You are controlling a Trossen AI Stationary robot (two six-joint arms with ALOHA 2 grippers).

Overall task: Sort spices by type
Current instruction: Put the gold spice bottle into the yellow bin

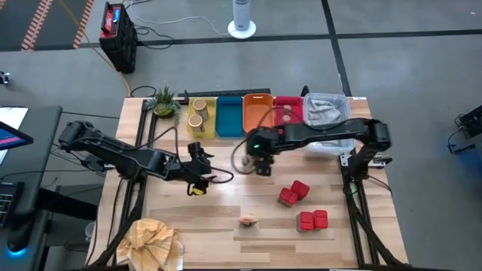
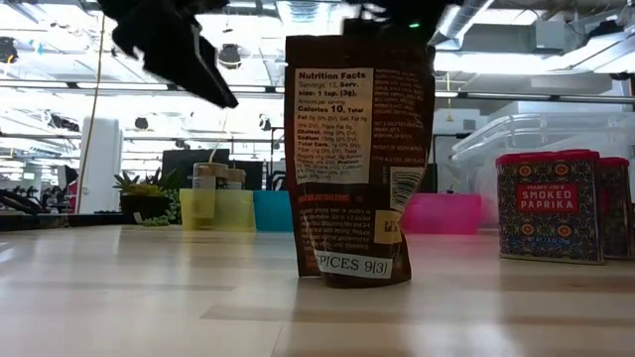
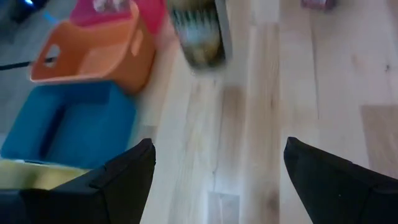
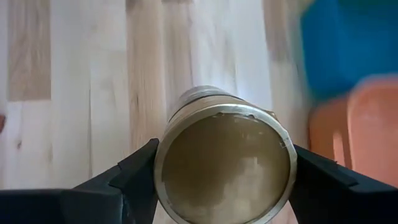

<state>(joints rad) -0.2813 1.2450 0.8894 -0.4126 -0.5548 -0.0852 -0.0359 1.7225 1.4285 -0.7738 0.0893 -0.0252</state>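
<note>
My right gripper (image 1: 260, 162) hangs over the table's middle, shut on a small brownish jar (image 4: 224, 163). My left gripper (image 1: 197, 175) is open to its left, nothing between its fingers (image 3: 217, 155); its wrist view shows the jar (image 3: 196, 34) farther off. Two pale round tubs (image 1: 198, 113) stand in the yellow tray (image 1: 208, 124). Red boxy packs lie in two groups (image 1: 294, 193) (image 1: 311, 220) on the right half. The dark-tan packet (image 1: 248, 220) stands upright on its bottom edge near the front, large in the low view (image 2: 357, 159). My right gripper pinches the jar between its two fingers (image 4: 134, 177), one on each side of the round body just under its top rim (image 4: 163, 149). The fingers come from above, pointing down. The jar stays upright below them, its flat round top (image 4: 224, 163) facing the wrist camera.
Blue (image 1: 228, 114), orange (image 1: 256, 111) and red (image 1: 289, 111) trays line the far edge beside the yellow one, then a clear bin (image 1: 327, 113) holding grey cloth. A small plant (image 1: 164, 102) stands at the far left. A yellowish-tan cloth (image 1: 154, 239) lies at the near left corner.
</note>
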